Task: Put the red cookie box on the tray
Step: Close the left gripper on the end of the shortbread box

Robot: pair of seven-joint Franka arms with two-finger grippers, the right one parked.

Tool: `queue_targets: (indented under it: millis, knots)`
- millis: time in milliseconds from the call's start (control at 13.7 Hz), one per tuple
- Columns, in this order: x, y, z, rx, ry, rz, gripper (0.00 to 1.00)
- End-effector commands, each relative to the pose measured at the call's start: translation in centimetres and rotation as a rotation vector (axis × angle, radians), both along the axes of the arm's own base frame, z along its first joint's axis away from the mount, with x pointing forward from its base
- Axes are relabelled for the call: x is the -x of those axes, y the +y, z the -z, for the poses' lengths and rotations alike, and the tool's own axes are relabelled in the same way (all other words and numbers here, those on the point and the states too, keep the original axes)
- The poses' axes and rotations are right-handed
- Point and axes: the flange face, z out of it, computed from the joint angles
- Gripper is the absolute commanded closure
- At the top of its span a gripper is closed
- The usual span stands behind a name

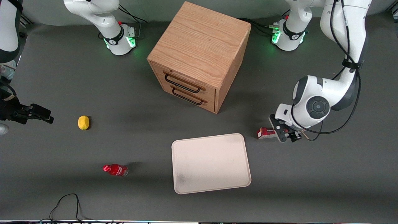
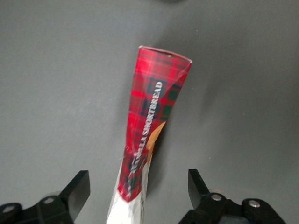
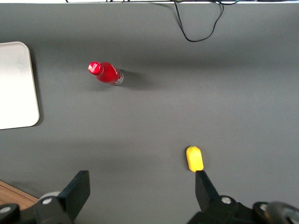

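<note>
The red cookie box [image 1: 265, 133] lies on the dark table beside the tray [image 1: 210, 163], toward the working arm's end. Only its end shows in the front view; the rest is under the arm. In the left wrist view the box [image 2: 152, 121] is a slim red tartan carton with white lettering and a white end. The left gripper [image 1: 284, 134] is well above the box, its fingers open and not yet around it; a gap shows on each side between box and fingers [image 2: 78, 189]. The tray is pale beige and bare.
A wooden drawer cabinet [image 1: 199, 56] stands farther from the front camera than the tray. A small red bottle [image 1: 115, 170] and a yellow lemon-like object [image 1: 83, 122] lie toward the parked arm's end. A black cable [image 1: 65, 202] loops near the table's front edge.
</note>
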Motion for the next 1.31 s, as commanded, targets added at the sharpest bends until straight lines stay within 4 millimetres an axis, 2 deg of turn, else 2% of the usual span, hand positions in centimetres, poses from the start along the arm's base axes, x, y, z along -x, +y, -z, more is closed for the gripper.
queue_targets:
  millis: [0,146,292,510,583,656,729,802,875,1240]
  knots:
    - [0.4,0.0,0.2,0.011,-0.026,0.032,0.09]
    - [0.2,-0.1,1.2,0.020,-0.048,0.044,0.10]
    - [0.2,-0.1,1.6,0.020,-0.046,0.041,0.15]
    - [0.7,0.2,2.5,0.026,-0.066,0.058,0.34]
    - [0.5,0.7,3.0,0.027,-0.079,0.079,0.44]
    - [0.4,1.1,3.2,0.026,-0.086,0.093,0.46]
    - [0.2,1.3,3.2,0.026,-0.094,0.093,0.59]
    - [0.2,1.4,3.2,0.025,-0.095,0.096,0.76]
    - [0.2,1.4,3.3,0.025,-0.094,0.103,1.00]
    - [-0.1,1.6,2.5,0.027,-0.104,0.094,1.00]
